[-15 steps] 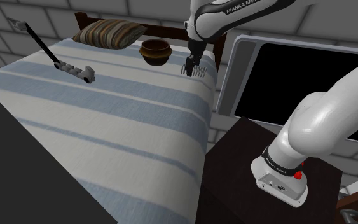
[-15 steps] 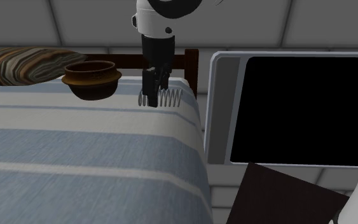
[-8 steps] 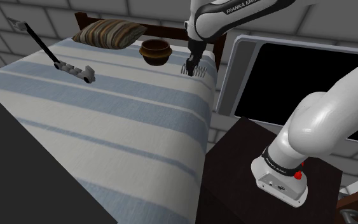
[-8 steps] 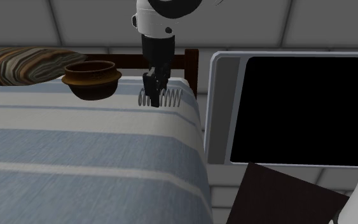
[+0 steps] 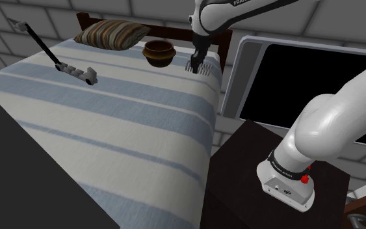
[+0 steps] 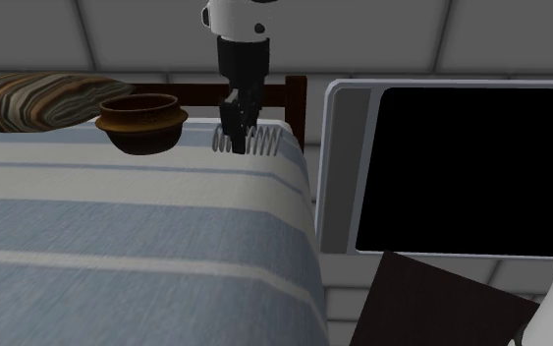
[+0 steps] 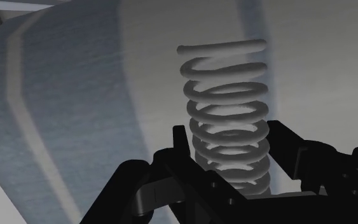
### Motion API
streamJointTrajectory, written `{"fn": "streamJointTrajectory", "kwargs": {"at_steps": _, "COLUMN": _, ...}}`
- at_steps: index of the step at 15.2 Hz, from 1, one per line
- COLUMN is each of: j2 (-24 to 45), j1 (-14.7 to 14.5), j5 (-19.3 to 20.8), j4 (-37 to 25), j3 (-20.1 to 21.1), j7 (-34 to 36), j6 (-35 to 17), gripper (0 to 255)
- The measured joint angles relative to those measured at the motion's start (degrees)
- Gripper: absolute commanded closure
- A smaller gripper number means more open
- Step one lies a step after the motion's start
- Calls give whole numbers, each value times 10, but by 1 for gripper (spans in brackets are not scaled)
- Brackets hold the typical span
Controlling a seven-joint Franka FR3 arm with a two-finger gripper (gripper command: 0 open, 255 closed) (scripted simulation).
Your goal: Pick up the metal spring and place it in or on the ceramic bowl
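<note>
A grey coiled metal spring (image 6: pixel 252 144) hangs just above the striped bed cover, near the bed's corner by the headboard. My black gripper (image 6: pixel 234 132) comes straight down and is shut on the spring's end nearer the bowl. In the wrist view the fingers (image 7: pixel 181 144) clasp the coils of the spring (image 7: pixel 225 108) from both sides, gripper (image 7: pixel 229 137). The brown ceramic bowl (image 6: pixel 142 122) stands upright on the bed, a short way to the second exterior view's left of the spring. In the shoulder view the gripper (image 5: pixel 194 63) holds the spring (image 5: pixel 201 68) to the right of the bowl (image 5: pixel 158 52).
A striped pillow (image 5: pixel 112 32) lies to the left of the bowl against the dark headboard (image 5: pixel 175 31). A long black tool with a grey head (image 5: pixel 71 67) lies across the bed's far side. The bed's edge drops off right beside the spring, toward a white-framed black panel (image 5: pixel 305 84).
The fingers closed on the spring. Since then the gripper has risen slightly, taking the spring up off the cover.
</note>
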State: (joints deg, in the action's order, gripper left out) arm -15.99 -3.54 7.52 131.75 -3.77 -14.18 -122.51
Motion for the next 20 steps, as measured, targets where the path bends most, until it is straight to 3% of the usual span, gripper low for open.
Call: {"fn": "streamJointTrajectory", "kwargs": {"at_steps": 20, "j2": -22, "j1": -2, "j5": -8, "j4": -133, "j3": 4, "j7": -14, "j6": 154, "gripper": 255}}
